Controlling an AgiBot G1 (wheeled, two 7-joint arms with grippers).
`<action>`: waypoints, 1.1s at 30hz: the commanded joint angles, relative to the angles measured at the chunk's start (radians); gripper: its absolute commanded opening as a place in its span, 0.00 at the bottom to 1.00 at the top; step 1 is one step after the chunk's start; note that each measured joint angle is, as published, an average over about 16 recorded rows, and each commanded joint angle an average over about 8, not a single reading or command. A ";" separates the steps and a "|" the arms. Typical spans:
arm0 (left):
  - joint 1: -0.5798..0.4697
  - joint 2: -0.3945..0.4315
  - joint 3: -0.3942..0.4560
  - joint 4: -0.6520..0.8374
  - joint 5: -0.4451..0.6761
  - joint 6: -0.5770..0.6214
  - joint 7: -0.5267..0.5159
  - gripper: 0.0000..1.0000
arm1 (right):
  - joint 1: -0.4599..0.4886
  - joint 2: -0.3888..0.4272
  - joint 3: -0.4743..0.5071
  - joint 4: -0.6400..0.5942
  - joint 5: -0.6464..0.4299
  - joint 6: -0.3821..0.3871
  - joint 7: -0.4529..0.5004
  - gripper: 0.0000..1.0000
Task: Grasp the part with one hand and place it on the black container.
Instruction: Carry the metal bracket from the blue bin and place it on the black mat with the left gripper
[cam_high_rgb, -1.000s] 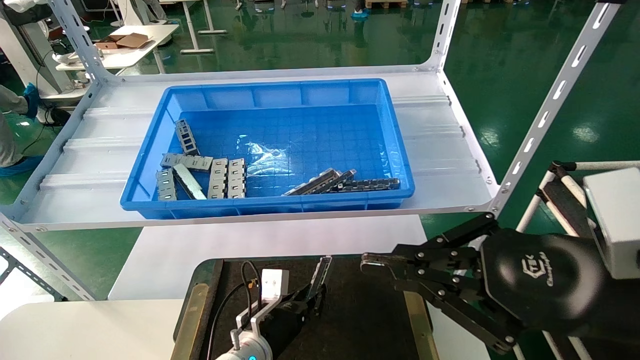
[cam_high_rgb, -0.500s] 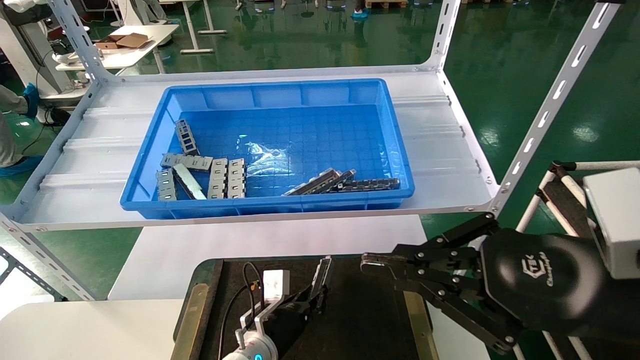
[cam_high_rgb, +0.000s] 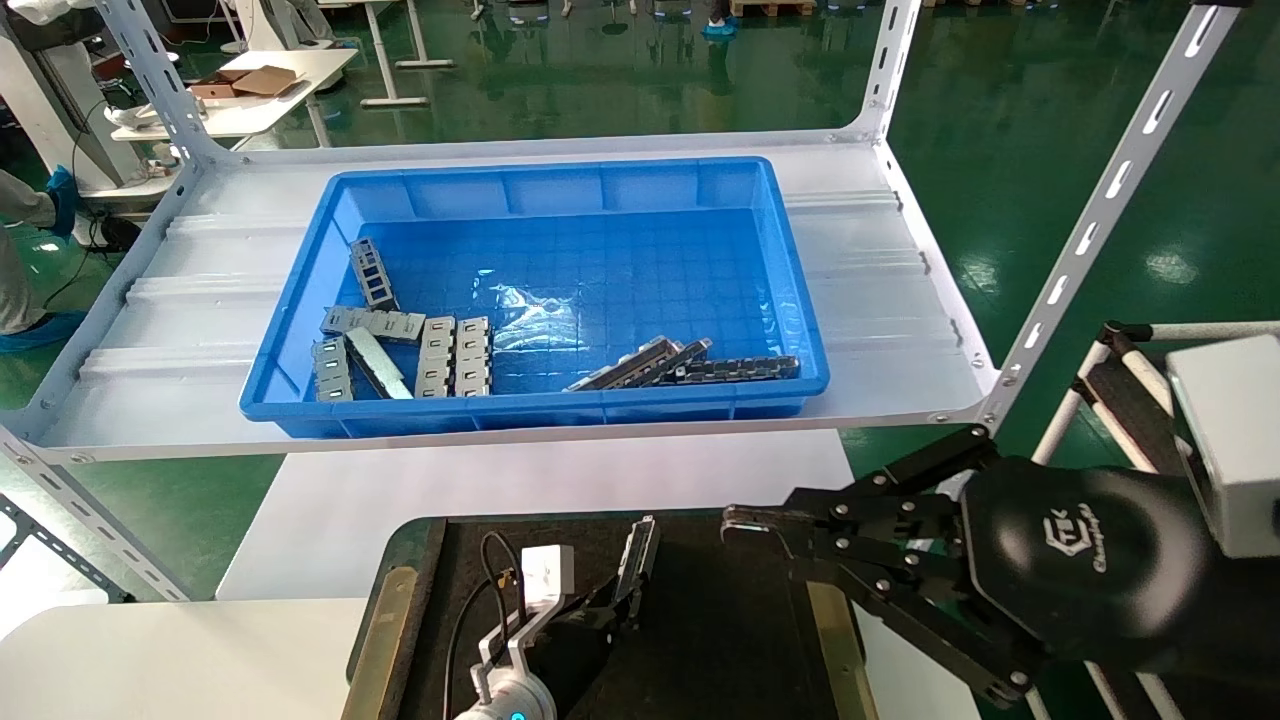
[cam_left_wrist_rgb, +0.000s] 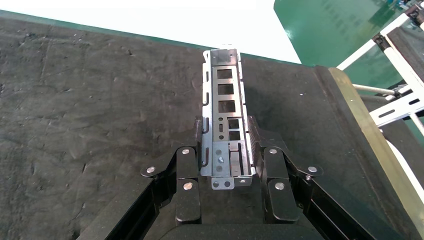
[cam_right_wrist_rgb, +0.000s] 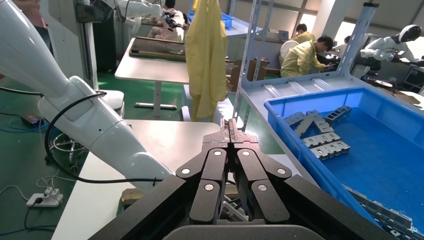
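The part (cam_high_rgb: 638, 555), a long silver-grey channel with rectangular openings, is gripped at its near end by my left gripper (cam_high_rgb: 612, 605). It points away from me, low over the black container (cam_high_rgb: 740, 640). In the left wrist view the part (cam_left_wrist_rgb: 226, 95) lies between the fingers (cam_left_wrist_rgb: 256, 137) of the left gripper (cam_left_wrist_rgb: 227, 137), over the matte black container (cam_left_wrist_rgb: 100, 100); I cannot tell whether it touches. My right gripper (cam_high_rgb: 735, 522) is shut and empty over the container's right side. It also shows in the right wrist view (cam_right_wrist_rgb: 230, 127).
A blue plastic bin (cam_high_rgb: 540, 412) stands on the white shelf (cam_high_rgb: 900, 300) behind the container, holding several metal pieces (cam_high_rgb: 690, 365) and flat pale-grey pieces (cam_high_rgb: 455, 355). A slanted shelf post (cam_high_rgb: 1090, 230) rises on the right. Brass strips (cam_high_rgb: 378, 640) edge the container.
My left gripper and the part have shifted slightly left and down over the black container. The right arm has not moved.
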 joint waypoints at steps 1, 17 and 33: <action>-0.004 0.000 0.019 0.006 -0.015 -0.011 -0.004 0.00 | 0.000 0.000 0.000 0.000 0.000 0.000 0.000 0.00; -0.026 -0.001 0.140 0.027 -0.160 -0.077 0.006 1.00 | 0.000 0.000 0.000 0.000 0.000 0.000 0.000 1.00; -0.067 -0.002 0.246 0.004 -0.314 -0.142 0.071 1.00 | 0.000 0.000 -0.001 0.000 0.000 0.000 0.000 1.00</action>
